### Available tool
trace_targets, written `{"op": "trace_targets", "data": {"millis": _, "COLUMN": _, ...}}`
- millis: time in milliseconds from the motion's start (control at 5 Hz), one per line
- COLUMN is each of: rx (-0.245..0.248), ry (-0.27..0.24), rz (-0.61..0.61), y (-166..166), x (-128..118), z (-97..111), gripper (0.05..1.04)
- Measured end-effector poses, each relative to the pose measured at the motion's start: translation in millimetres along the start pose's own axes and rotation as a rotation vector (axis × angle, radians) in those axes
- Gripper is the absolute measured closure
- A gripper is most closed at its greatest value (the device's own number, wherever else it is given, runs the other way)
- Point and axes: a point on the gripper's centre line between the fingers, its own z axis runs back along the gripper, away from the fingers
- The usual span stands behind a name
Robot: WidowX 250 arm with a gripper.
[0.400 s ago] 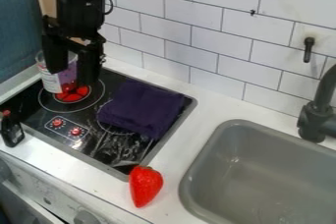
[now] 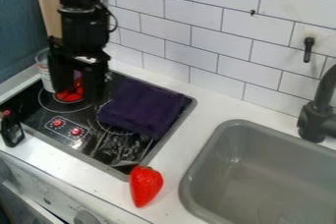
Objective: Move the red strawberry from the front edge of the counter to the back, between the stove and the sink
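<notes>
Pincer [image 2: 78,95] found open above the black cooktop [image 2: 93,145], fingers spread apart.
Pale cylindrical container [image 2: 45,75] noted behind the pincer, partly hidden. Folded purple cloth [image 2: 143,107] lies on the cooktop, to the right of the pincer in the view. Red strawberry [image 2: 145,186] observed on the white bench [image 2: 190,137], between cooktop and grey sink [image 2: 263,147]. Dark bottle [image 2: 12,132] stands upright near the cooktop's left edge.

slanted downward camera view, from above the counter, stove and sink [image 2: 192,188] within frame
</notes>
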Motion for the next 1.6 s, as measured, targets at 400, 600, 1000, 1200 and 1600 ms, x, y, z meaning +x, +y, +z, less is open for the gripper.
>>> {"op": "trace_targets", "data": {"millis": 400, "rx": -0.045, "ry": -0.058, "rz": -0.074, "y": -33.9, "x": -7.0, "z": -5.0, "gripper": 0.083}}
{"op": "trace_targets", "data": {"millis": 600, "rx": -0.058, "ry": -0.069, "rz": -0.125, "y": -60.9, "x": -11.2, "z": -8.4, "gripper": 0.083}}
{"op": "trace_targets", "data": {"millis": 1000, "rx": -0.065, "ry": -0.034, "rz": -0.132, "y": -100.5, "x": -22.1, "z": -13.2, "gripper": 0.083}}
{"op": "trace_targets", "data": {"millis": 1200, "rx": -0.035, "ry": -0.018, "rz": -0.125, "y": -107.1, "x": -25.0, "z": -17.3, "gripper": 0.083}}
{"op": "trace_targets", "data": {"millis": 1600, "rx": -0.007, "ry": 0.034, "rz": -0.13, "y": -113.9, "x": -25.7, "z": -40.4, "gripper": 0.083}}
